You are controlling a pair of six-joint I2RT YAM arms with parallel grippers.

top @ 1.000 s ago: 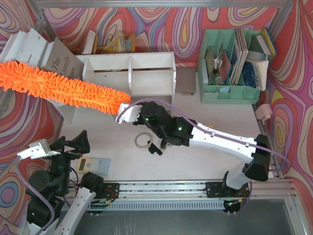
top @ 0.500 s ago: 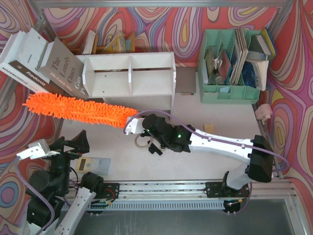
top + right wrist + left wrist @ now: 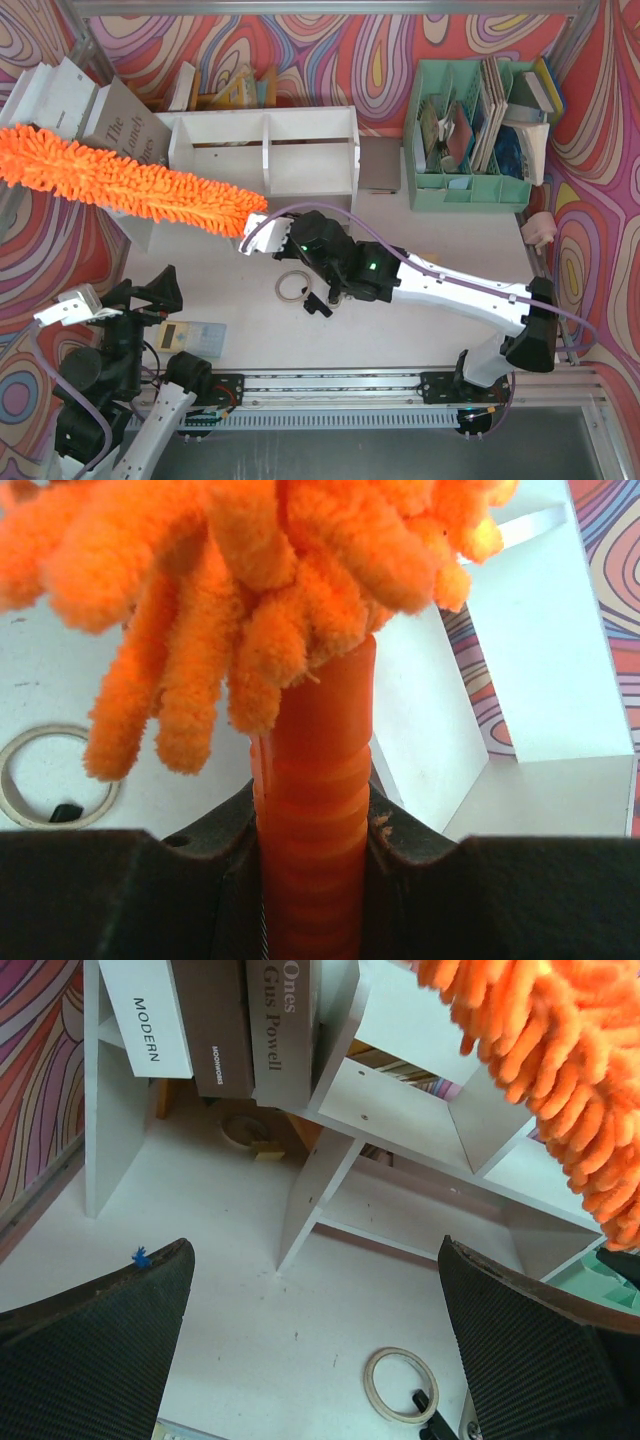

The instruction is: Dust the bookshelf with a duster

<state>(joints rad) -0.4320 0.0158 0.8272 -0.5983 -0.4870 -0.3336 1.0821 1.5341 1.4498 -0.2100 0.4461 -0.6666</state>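
The dusting itself is under way. The right fingers (image 3: 150, 900) are clenching the ribbed orange handle of the duster (image 3: 130, 185). Its fluffy head is stretching out to the left, crossing the left end of the bookshelf (image 3: 300, 135) and the grey books (image 3: 125, 130) leaning against it. I can't tell from above whether the fibres are actually brushing the wood or passing just over it.

The left fingers (image 3: 90, 1330) are hanging spread wide and holding nothing, high over the near left of the table (image 3: 400, 240), well clear of the work.

To my eye the next stroke is calling for the wrist to swing right, so the head is dragging along the top board and the divider rather than the books.

Half a second back the duster was lying lower, in front of the shelf's left side. It has swung up and outward again, and the right arm has shifted with it.
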